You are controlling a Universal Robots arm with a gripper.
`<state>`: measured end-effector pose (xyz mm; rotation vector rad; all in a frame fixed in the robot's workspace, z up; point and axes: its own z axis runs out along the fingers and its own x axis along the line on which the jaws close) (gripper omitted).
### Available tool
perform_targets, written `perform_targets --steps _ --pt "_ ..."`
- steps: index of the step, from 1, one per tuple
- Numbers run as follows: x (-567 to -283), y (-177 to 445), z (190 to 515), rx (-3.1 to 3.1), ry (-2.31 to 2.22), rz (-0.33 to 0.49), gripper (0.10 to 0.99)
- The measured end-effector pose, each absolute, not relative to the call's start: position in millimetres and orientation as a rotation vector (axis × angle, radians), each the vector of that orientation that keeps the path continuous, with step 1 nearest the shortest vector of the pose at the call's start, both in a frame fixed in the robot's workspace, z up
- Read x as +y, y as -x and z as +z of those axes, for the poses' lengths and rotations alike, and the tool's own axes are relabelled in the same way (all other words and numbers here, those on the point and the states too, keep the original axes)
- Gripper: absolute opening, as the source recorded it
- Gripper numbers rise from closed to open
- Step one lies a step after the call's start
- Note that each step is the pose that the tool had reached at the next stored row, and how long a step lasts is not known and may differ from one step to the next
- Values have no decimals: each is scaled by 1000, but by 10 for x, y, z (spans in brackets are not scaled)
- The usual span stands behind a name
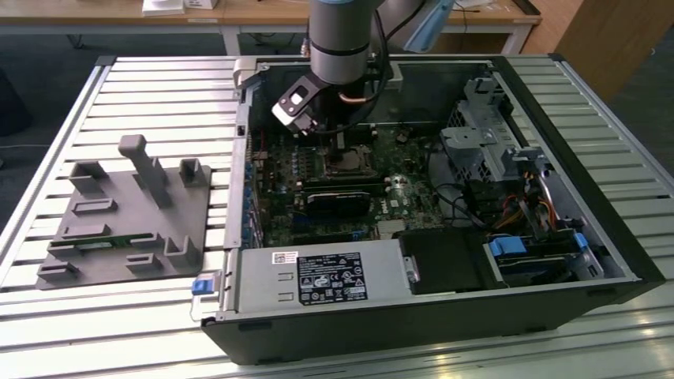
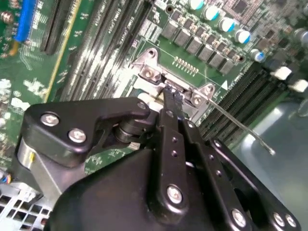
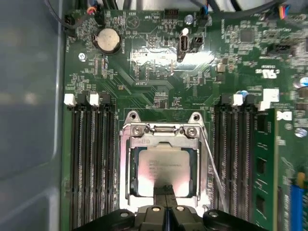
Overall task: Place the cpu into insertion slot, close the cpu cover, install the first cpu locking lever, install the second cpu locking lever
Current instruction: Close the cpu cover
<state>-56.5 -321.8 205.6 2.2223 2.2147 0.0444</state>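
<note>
Over the insertion slot (image 1: 346, 163), the tool (image 3: 164, 188) is pinched together, empty, its tip at the cpu cover's (image 3: 163, 140) edge.

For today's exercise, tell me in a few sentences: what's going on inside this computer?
A robot arm reaches into an open computer case, its hand low over the insertion slot. The cpu already lies in the slot, with the cpu cover down around it. The hand is shut, its tips at the cover's edge. A thin locking lever sticks out beside the socket, apparently not latched.
</note>
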Motion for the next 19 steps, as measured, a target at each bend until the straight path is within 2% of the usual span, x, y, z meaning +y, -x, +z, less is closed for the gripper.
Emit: perform_targets --steps 19 --pt "-3220 349 2117 2215 -2223 41 106"
